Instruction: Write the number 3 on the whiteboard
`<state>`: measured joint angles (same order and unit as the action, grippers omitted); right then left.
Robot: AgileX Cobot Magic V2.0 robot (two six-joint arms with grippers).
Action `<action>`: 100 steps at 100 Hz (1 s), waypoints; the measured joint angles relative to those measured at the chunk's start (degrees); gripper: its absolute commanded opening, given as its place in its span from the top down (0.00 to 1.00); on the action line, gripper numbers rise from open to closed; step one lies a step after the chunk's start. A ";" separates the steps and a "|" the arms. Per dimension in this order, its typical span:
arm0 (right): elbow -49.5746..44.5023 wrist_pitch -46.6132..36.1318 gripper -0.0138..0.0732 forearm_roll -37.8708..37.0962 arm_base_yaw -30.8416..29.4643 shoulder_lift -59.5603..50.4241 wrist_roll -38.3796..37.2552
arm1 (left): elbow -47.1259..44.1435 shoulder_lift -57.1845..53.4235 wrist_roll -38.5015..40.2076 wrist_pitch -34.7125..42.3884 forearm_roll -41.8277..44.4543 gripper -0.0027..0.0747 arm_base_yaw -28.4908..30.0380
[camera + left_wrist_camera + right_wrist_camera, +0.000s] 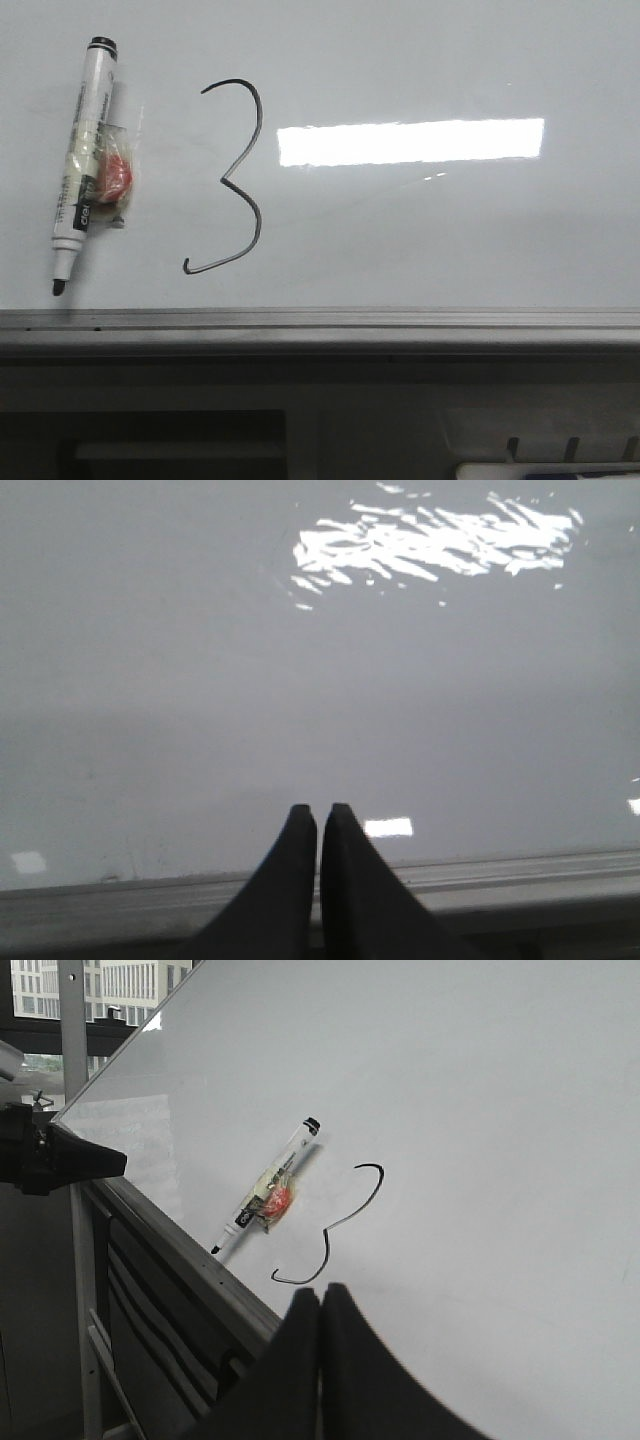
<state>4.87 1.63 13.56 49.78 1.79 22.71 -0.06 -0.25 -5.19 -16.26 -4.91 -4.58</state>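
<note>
A black hand-drawn number 3 [238, 180] stands on the glossy whiteboard [420, 240], left of centre in the front view. It also shows in the right wrist view [335, 1225]. A white marker pen [82, 160] with a red tag lies on the board left of the 3, its bare tip toward the rail; it shows in the right wrist view too [265, 1200]. My left gripper [320, 815] is shut and empty over the board's rail. My right gripper [320, 1295] is shut and empty, apart from the 3. Neither gripper shows in the front view.
A grey metal rail [320, 325] runs along the board's near edge. A bright light reflection [410, 140] lies right of the 3. A dark part of the other arm [55, 1160] shows off the board's edge in the right wrist view.
</note>
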 measured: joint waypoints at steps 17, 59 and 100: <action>0.00 0.00 0.91 0.00 0.00 0.00 0.00 | 0.00 0.00 0.12 -2.69 0.23 0.99 1.94; 0.00 0.00 0.91 0.00 0.00 0.00 0.00 | 0.00 0.00 0.21 -2.72 0.35 0.99 2.26; 0.00 0.00 0.91 0.00 0.00 0.00 0.00 | 0.00 0.00 0.33 -2.72 0.35 0.99 2.26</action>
<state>4.87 1.63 13.56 49.78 1.79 22.71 -0.06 -0.25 -4.86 -18.98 -4.56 -2.32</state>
